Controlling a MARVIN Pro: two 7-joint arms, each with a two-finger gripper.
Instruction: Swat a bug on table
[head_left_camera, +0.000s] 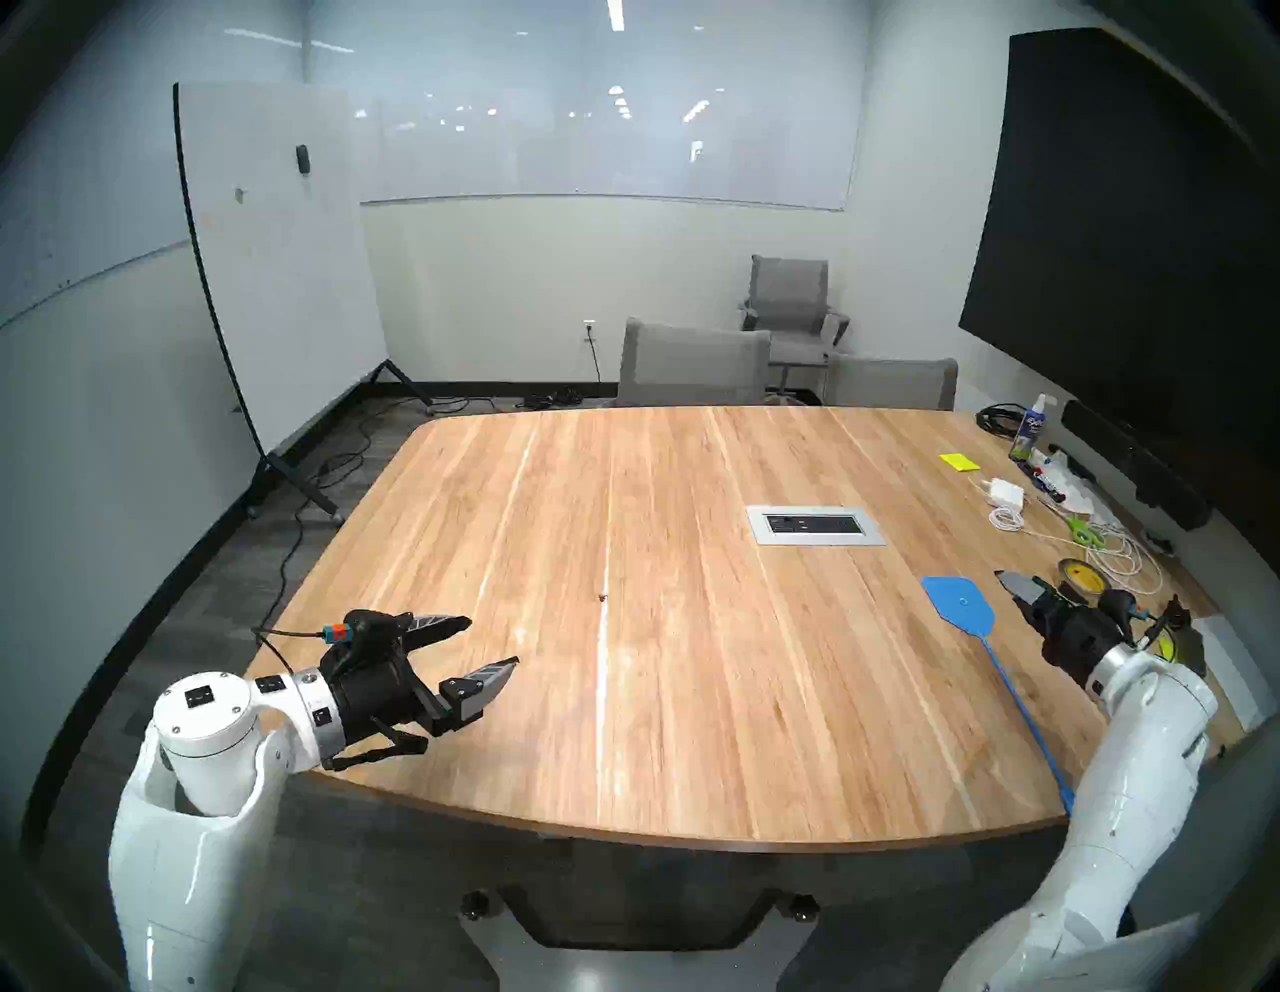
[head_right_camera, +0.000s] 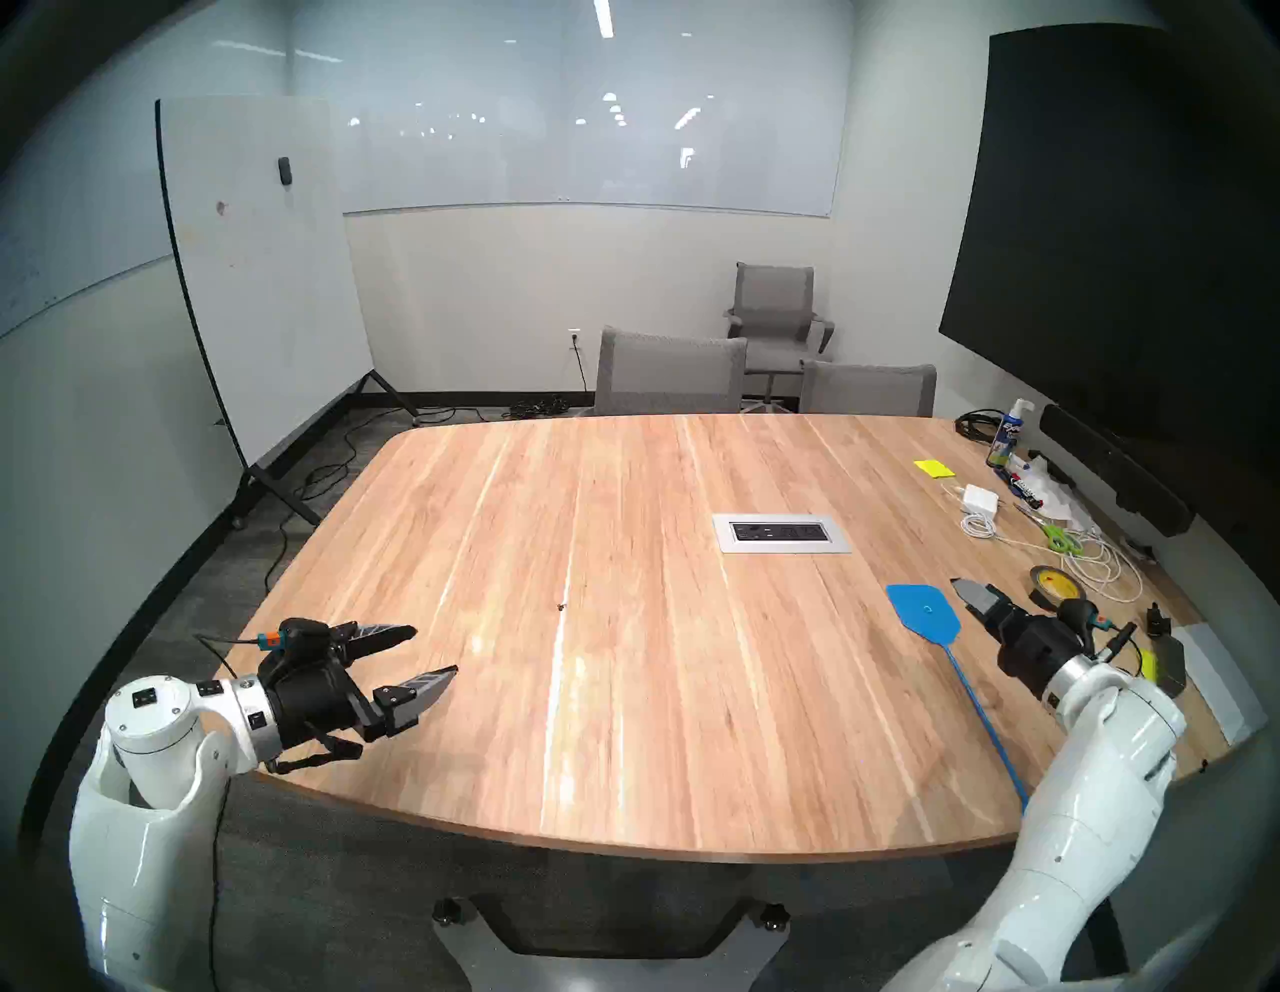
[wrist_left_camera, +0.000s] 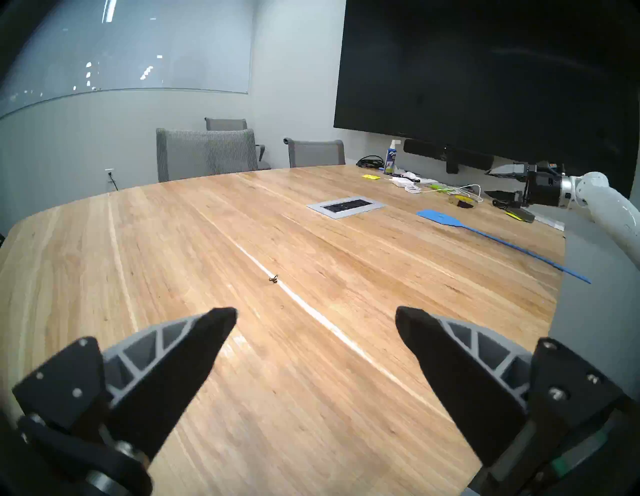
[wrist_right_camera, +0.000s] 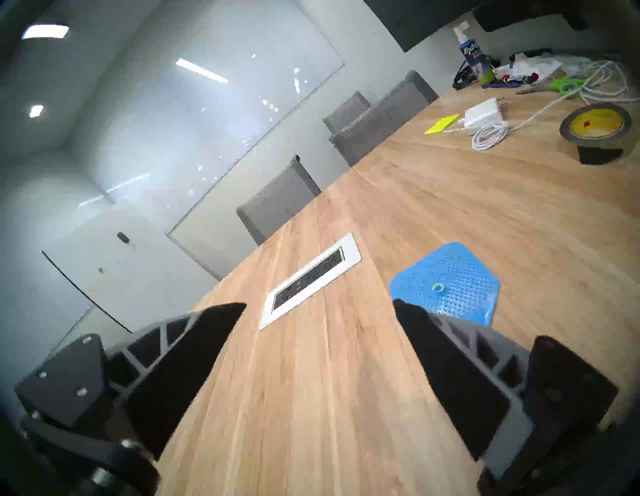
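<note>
1. Right claw (head_left_camera: 1024, 601) is spread wide and empty, hovering just right of the blue swatter (head_left_camera: 959, 601), a bit above the worktop (head_left_camera: 623, 727). Its wrist view shows the swatter's mesh head right behind one finger (wrist_right_camera: 446, 353), not between the two.

2. Left claw (head_left_camera: 493, 644) is also wide and holds nothing, parked over the near-left corner. Looks like a spectator for now.

3. My guess at the step: picking up the swatter. The head is the wrong place to grab; you want the thin handle, which runs from the head back to the near edge and pokes off it a little. I'd go for the handle low down, so there's swing length left, and come down with the fingers on either side of it.

4. The handle lies flat on the wood and it's skinny, so the fingertips probably need to nearly scrape the surface to get under or around it. Easy to push it sideways instead.

5. The bug (head_left_camera: 603, 597) is a tiny dark speck out in the open middle, on a pale plank stripe, left of the grey outlet panel (head_left_camera: 816, 525) and well apart from the swatter. The left wrist view has it dead ahead of that claw.

6. Containers: only a spray bottle (head_left_camera: 1028, 431) standing at the far right; can't see how full it is. A tape roll (head_left_camera: 1080, 576) sits near the right claw.
</note>
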